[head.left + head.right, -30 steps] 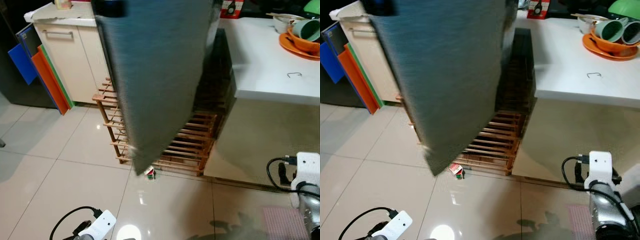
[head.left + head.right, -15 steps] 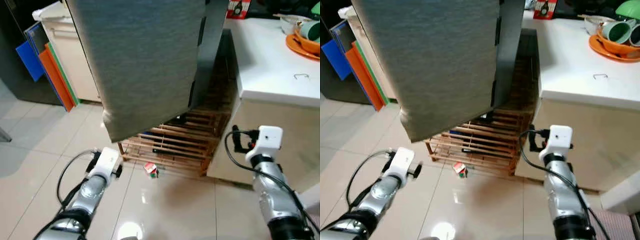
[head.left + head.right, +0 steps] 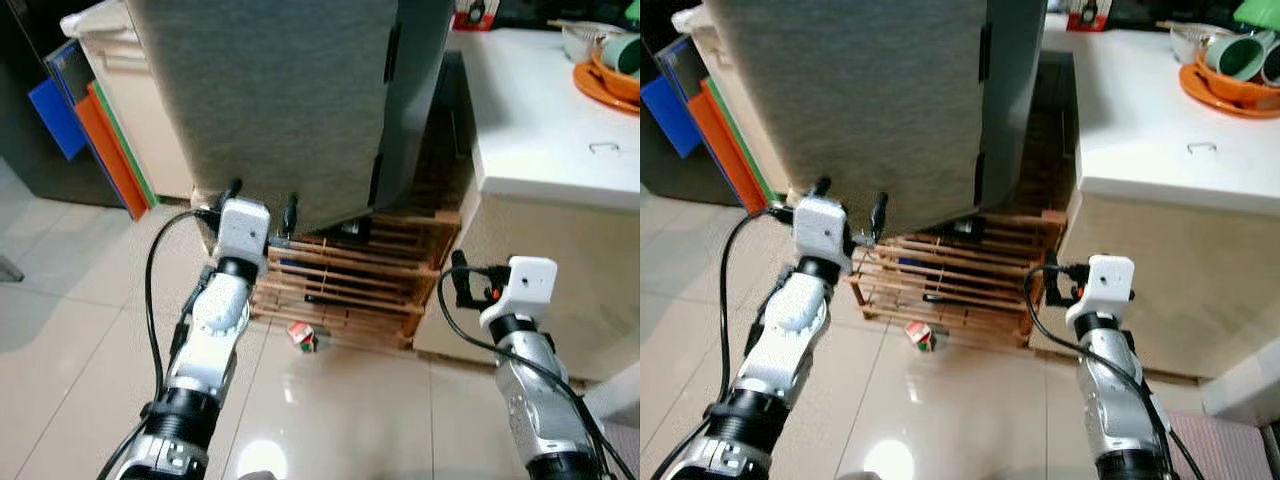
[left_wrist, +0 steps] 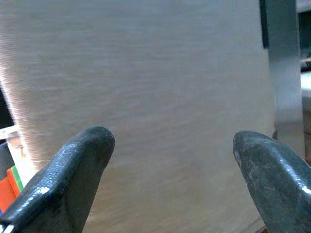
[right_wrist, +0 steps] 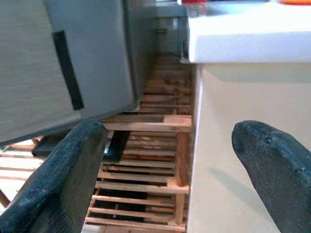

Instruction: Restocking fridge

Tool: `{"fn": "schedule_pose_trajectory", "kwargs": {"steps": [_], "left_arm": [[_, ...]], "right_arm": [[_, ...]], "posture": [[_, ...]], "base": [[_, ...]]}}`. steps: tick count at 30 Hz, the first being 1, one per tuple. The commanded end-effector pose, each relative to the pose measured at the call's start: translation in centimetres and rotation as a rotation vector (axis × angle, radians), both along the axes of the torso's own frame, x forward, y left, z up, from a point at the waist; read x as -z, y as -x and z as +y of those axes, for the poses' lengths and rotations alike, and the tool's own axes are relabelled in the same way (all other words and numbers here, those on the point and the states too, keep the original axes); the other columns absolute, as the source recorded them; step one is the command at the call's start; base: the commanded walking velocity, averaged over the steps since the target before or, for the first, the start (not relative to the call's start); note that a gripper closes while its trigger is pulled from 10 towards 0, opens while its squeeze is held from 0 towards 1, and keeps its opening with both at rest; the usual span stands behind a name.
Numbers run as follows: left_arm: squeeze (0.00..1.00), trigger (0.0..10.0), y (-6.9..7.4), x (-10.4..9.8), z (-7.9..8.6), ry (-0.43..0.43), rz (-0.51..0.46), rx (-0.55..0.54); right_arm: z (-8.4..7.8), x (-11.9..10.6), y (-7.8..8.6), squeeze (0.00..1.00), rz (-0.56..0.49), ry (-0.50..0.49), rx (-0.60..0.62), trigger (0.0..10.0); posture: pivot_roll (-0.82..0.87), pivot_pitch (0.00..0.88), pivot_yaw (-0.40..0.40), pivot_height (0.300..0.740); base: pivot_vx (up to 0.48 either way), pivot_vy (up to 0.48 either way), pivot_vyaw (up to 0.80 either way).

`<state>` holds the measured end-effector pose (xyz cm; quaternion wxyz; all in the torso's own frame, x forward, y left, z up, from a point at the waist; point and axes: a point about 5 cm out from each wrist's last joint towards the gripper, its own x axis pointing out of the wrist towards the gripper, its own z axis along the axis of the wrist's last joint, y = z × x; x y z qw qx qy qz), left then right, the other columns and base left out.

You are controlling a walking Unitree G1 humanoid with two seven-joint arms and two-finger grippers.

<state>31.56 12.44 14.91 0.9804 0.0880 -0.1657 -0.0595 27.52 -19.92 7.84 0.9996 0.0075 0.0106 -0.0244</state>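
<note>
At twelve o'clock: grey fridge door (image 3: pixel 280 100), wooden rack (image 3: pixel 350 280) beneath it. White counter (image 3: pixel 540 130) at two o'clock. My left gripper (image 3: pixel 262 205) spread wide, empty, near the door's lower edge. Right gripper (image 5: pixel 170 170) likewise wide, empty.

Wooden slat rack (image 3: pixel 350 285) on tile floor (image 3: pixel 80 320) — white counter (image 3: pixel 540 130) w/ orange plate (image 3: pixel 600 88), mugs.

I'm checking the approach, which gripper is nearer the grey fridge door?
Left. The left gripper is raised right at the grey fridge door; the right gripper sits lower, beside the counter.
</note>
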Motion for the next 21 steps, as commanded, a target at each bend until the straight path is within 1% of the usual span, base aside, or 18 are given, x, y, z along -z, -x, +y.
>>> {"fn": "schedule_pose_trajectory", "kwargs": {"steps": [1, 4, 7, 9, 15, 21], "left_arm": [[0.0, 10.0, 0.19, 0.49, 0.65, 0.021, 0.041, -0.036], [0.0, 10.0, 0.54, 0.55, 0.56, 0.025, 0.06, -0.042], [0.0, 10.0, 0.67, 0.5, 0.38, 0.022, 0.066, -0.041], [0.0, 10.0, 0.7, 0.41, 0.36, 0.022, 0.079, -0.044], [0.0, 10.0, 0.44, 0.28, 0.53, 0.012, 0.104, -0.049], [0.0, 10.0, 0.36, 0.25, 0.55, 0.022, 0.121, -0.05]], "right_arm": [[0.67, -0.64, -0.3, 0.0, -0.015, 0.009, -0.026, 10.0], [0.96, -0.73, -0.36, 0.0, -0.011, 0.009, -0.034, 10.0], [0.94, -0.58, -0.45, 0.0, 0.004, 0.008, -0.029, 10.0], [0.82, -0.38, -0.53, 0.0, 0.022, 0.017, -0.015, 10.0], [0.89, -0.3, -0.44, 0.0, 0.029, 0.018, -0.024, 10.0], [1.11, -0.26, -0.26, 0.0, 0.032, 0.019, -0.037, 10.0]], "posture": [[0.05, 0.0, 0.02, 0.74], [0.05, 0.0, 0.019, 0.74], [0.05, 0.0, 0.019, 0.74], [0.06, 0.0, 0.018, 0.74], [0.06, 0.0, 0.016, 0.74], [0.05, 0.0, 0.015, 0.74]], "base": [[0.0, 0.435, 0.0], [0.0, 0.425, 0.0], [0.251, 0.409, 0.0], [0.276, 0.396, 0.0], [0.324, 0.353, 0.0], [0.354, 0.323, 0.0]]}}
